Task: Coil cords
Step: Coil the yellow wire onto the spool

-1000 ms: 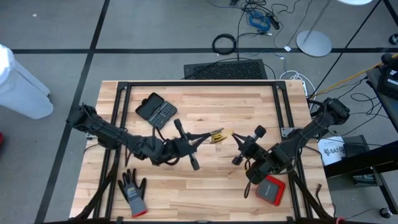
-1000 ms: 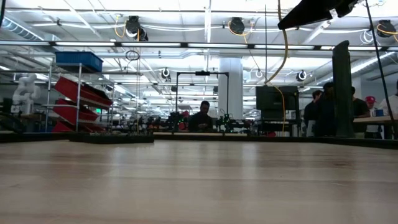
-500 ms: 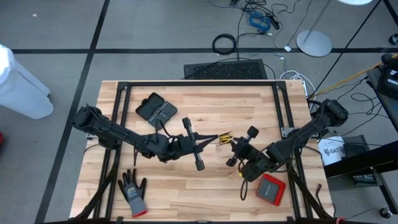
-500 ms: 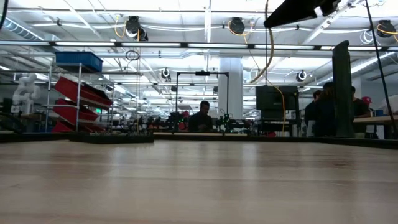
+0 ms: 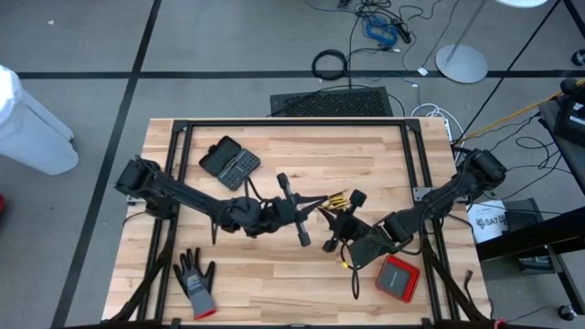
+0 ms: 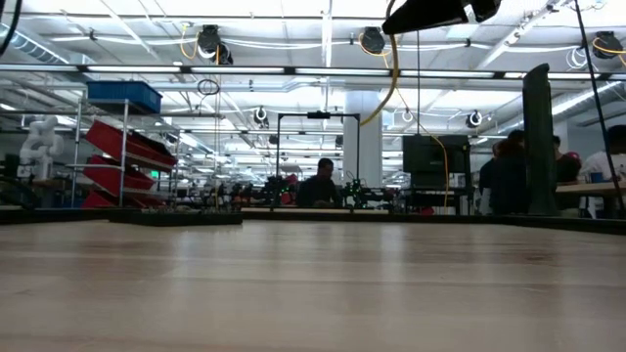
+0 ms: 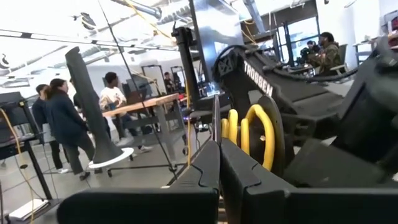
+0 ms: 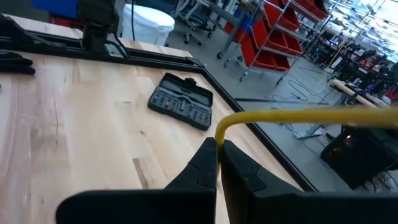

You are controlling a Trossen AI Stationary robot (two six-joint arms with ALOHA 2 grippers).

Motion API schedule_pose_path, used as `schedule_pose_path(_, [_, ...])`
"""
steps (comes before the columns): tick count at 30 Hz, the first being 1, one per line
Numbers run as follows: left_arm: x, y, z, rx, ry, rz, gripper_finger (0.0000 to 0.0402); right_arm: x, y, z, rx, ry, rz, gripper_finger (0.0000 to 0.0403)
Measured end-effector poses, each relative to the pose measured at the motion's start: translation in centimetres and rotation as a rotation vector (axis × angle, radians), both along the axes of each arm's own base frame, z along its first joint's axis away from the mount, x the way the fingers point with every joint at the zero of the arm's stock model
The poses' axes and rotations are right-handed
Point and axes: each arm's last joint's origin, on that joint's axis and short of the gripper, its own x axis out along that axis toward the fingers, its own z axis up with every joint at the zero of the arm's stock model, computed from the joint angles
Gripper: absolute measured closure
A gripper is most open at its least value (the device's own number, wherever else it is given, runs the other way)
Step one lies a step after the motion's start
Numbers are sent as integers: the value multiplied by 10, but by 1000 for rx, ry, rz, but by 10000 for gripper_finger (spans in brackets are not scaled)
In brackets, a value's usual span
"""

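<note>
Both end effectors now nearer each other over counter (image 5: pixel 384 155) centre than second ago; right arm swung toward left.

Left end effector (image 5: pixel 318 206) fingers together, pinching yellow cord (image 5: pixel 338 198). Right end effector (image 5: pixel 340 217) fingers together, clamped on same cord, coils just beside it.

Black case (image 5: pixel 229 162) open, beyond left end effector. Red box (image 5: pixel 398 277) to front right of right end effector. Grey glove (image 5: pixel 196 281) near edge.

Room beyond: red bins (image 6: pixel 122 147), people (image 6: pixel 318 183).

Wooden counter (image 5: pixel 274 283) under a black frame. Grey glove (image 5: pixel 196 281) near its front left corner, dark case (image 5: pixel 229 162) toward the back left, red box (image 5: pixel 398 277) front right. Black cable ring (image 5: pixel 330 65) on the floor beyond. People (image 6: pixel 318 185) standing far behind.
</note>
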Motion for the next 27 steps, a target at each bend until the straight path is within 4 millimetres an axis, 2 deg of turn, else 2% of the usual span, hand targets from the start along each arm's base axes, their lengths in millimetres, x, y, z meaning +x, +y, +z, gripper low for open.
schedule_pose_path(6, [8, 4, -12, -1, 15, 58, 401, -1, 3, 0, 3, -3, 11, 403])
schedule_pose_path(17, [9, 8, -15, -5, 40, 107, 401, -1, 10, 7, -4, -45, 33, 403])
schedule_pose_path(27, [14, 11, -28, 57, 118, 198, 401, -1, 12, 9, -19, -44, 52, 403])
